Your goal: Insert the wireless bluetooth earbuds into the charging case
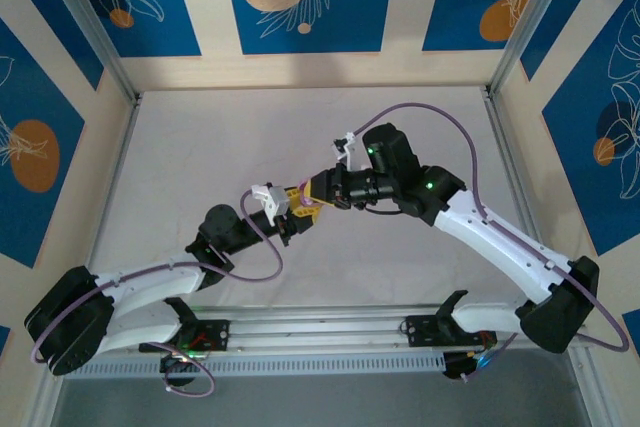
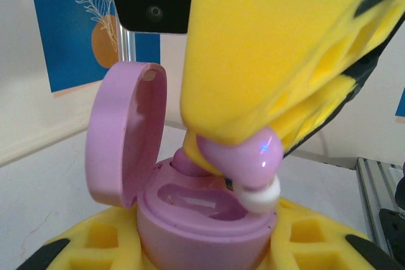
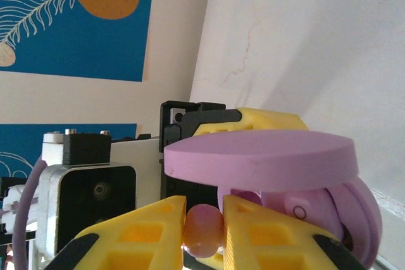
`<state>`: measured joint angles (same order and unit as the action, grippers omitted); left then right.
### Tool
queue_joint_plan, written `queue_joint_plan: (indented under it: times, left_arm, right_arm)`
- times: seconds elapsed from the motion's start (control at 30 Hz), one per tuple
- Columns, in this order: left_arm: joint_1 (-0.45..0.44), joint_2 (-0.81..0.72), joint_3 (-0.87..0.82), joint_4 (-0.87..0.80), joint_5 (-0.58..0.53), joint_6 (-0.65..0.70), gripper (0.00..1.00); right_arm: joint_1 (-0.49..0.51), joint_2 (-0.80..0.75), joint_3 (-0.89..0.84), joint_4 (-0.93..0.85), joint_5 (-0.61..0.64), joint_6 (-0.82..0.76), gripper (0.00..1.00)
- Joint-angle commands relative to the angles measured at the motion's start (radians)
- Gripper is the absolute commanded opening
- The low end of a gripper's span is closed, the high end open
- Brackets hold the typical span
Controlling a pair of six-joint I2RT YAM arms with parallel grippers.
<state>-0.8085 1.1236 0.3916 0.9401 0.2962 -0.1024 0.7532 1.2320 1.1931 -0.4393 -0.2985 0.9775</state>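
here's the table [image 1: 210,137], a pale matt top, plain right across. along its near edge runs the metal rail [image 1: 320,332], and that's our marker. bolted at the rail: the left arm's base [image 1: 195,335] toward its left end, the right arm's base [image 1: 440,329] toward its right end. beyond the rail the top runs back to a pale wall [image 1: 310,72], metal posts [image 1: 90,27] at the far corners. soft shadows lie mid-table.
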Motion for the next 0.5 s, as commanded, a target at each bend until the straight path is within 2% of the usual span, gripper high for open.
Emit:
queue_joint_plan:
  times: [0.0, 0.13, 0.47]
  left_arm:
    - [-0.012, -0.004, 0.035, 0.052, -0.004, -0.001, 0.27]
    - [-0.014, -0.008, 0.033, 0.051, 0.001, -0.002, 0.27]
    - [-0.014, -0.013, 0.032, 0.065, 0.001, -0.011, 0.27]
  right_arm:
    - [0.016, 0.009, 0.048, -0.044, 0.062, -0.030, 0.21]
    - [0.022, 0.015, 0.060, -0.073, 0.102, -0.046, 0.21]
    - [0.050, 0.062, 0.118, -0.150, 0.116, -0.090, 0.23]
